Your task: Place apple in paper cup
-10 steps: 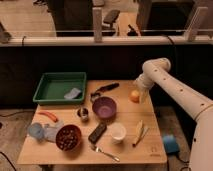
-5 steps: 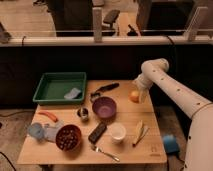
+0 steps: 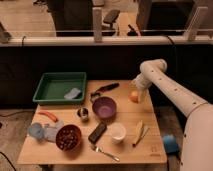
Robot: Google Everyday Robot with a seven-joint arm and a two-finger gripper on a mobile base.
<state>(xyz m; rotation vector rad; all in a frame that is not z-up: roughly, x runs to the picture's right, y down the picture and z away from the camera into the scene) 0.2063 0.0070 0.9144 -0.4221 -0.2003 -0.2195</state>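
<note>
The apple (image 3: 133, 97), small, round and orange-yellow, is at the right edge of the wooden table (image 3: 150, 150). My gripper (image 3: 136, 91) comes down from the white arm and is open above the apple, touching or almost touching it. I cannot tell whether the apple rests on the table or hangs just above it. The paper cup (image 3: 118, 131), short and white, stands upright at the table's front, left of and nearer than the apple, well apart from the gripper.
A purple bowl (image 3: 105, 107) sits left of the apple and behind the cup. A green tray (image 3: 50, 80), black-handled tool (image 3: 105, 89), metal cup (image 3: 83, 114), carrot (image 3: 48, 115), brown bowl (image 3: 68, 137), black block (image 3: 97, 132), fork (image 3: 105, 152) and banana (image 3: 138, 131) lie around.
The gripper stays at the apple at the table's right edge. The arm's rear part has shifted a little at the right side of the view. The apple has barely moved.
</note>
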